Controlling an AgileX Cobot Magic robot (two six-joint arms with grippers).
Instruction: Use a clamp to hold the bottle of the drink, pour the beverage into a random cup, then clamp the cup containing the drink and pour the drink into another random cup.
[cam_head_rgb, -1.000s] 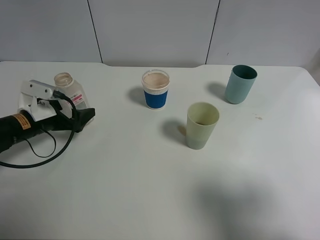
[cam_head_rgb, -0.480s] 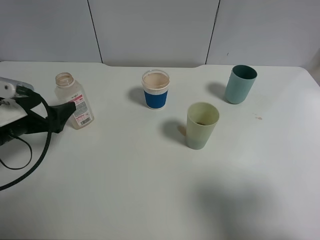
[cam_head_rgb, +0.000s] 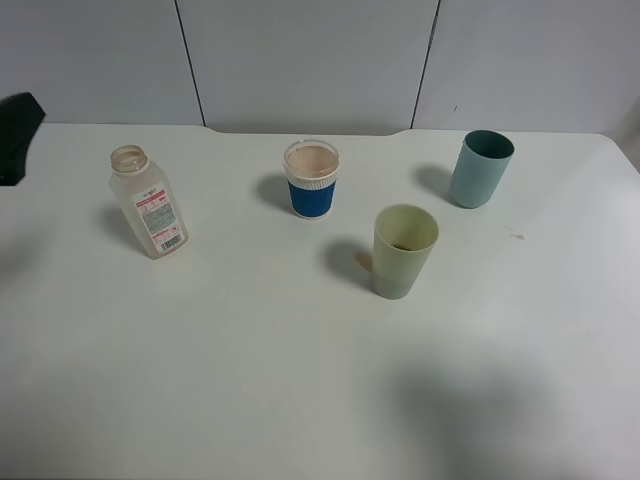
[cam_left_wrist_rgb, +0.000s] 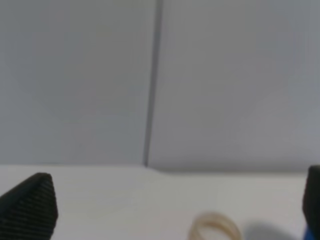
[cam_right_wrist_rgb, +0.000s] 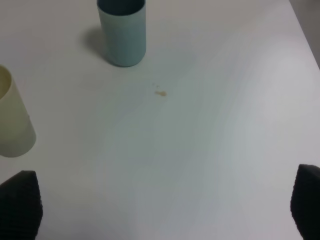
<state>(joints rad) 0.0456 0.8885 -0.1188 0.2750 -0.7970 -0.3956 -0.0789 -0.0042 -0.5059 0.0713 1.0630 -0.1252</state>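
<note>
A clear bottle (cam_head_rgb: 148, 203) with a pink-and-white label stands uncapped at the left of the table. A blue cup with a white rim (cam_head_rgb: 311, 179) stands at the middle back, and its inside looks pale brown. A pale green cup (cam_head_rgb: 404, 250) stands in front of it to the right, and a teal cup (cam_head_rgb: 480, 168) stands at the back right. My left gripper (cam_left_wrist_rgb: 171, 202) is open and empty, raised and facing the back wall, with the bottle's mouth (cam_left_wrist_rgb: 216, 227) below it. Only a dark tip (cam_head_rgb: 15, 135) shows at the left edge of the exterior view. My right gripper (cam_right_wrist_rgb: 163, 202) is open and empty over the table, near the teal cup (cam_right_wrist_rgb: 122, 32) and the pale green cup (cam_right_wrist_rgb: 12, 120).
A small brown stain (cam_head_rgb: 517, 236) lies on the white table (cam_head_rgb: 300, 380) right of the pale green cup, and it also shows in the right wrist view (cam_right_wrist_rgb: 160, 92). A grey panelled wall (cam_head_rgb: 320, 60) stands behind the table.
My left arm has drawn back to the left from beside the bottle and lifted almost out of the exterior view. The bottle and cups have not moved.
</note>
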